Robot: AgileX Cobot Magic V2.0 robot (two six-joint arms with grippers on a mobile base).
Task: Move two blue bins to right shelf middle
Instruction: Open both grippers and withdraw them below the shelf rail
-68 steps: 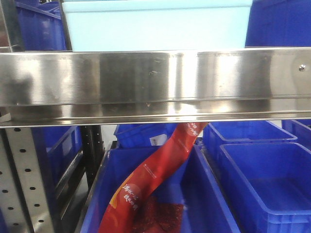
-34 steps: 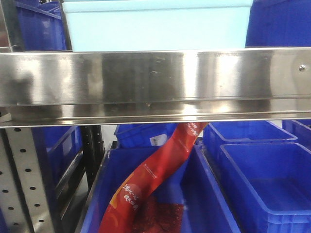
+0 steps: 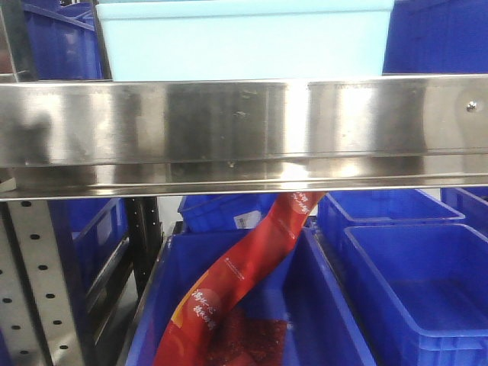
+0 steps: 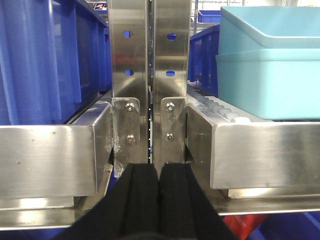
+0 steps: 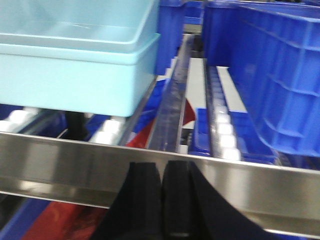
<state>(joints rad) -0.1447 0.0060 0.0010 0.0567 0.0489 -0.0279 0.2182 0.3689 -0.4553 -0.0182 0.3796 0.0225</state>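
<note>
Left gripper (image 4: 159, 200) lowest in the left wrist view, black fingers pressed together, nothing between them, just short of the paired perforated uprights (image 4: 150, 75). Right gripper (image 5: 161, 200) likewise pinched closed and empty, directly in front of the stainless front rail (image 5: 150, 170) of the right shelf (image 3: 244, 130).

Beyond that rail, on the white roller tracks (image 5: 110, 131): two light sky-blue bins (image 5: 75, 60), one nested inside the other, thick rims stacked, standing upright on the shelf level. Left of centre behind the rail in the right wrist view; right of the uprights in the left wrist view, close behind the rail. In the front view, same pale bins directly above the rail, centre-left.

Beside the pale bins, to the right across a metal divider track (image 5: 172, 100): dark royal-blue bin (image 5: 260, 70) on the same level. Left of the uprights: another dark royal-blue bin (image 4: 45, 60) on the neighbouring shelf.

Below the rail, farther down: open dark blue crates (image 3: 412, 290), the left one holding a red printed bag (image 3: 244, 282) rising toward the rail's underside.
</note>
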